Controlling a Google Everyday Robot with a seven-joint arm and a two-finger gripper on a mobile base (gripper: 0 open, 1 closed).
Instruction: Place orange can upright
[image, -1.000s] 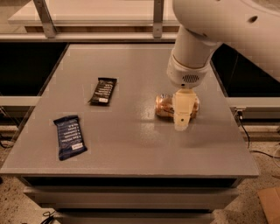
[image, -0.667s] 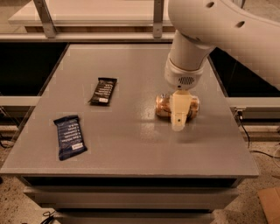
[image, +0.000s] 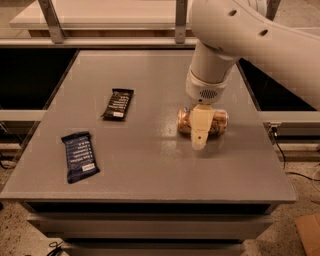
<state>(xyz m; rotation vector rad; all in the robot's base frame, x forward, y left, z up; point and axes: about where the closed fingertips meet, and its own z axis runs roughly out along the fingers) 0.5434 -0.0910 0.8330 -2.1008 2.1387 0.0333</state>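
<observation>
Change over the last second is small. The gripper (image: 200, 129) has drifted a touch left along the orange can (image: 219, 122), and the big arm link above it has swung further across the top of the view. The can itself has not shifted. It lies on its side on the table (image: 150, 172), right of centre, long axis running left-right, with the gripper down over its middle and covering part of it. The jaws are apart, not clamped on the can. For the task this is probably the grasp stage: no lift or tilt begun, can not upright yet. Count: one orange can, one black snack bar (image: 118, 103) left of centre, and one dark blue snack bar (image: 80, 156) toward the front-left, well apart from the can.
</observation>
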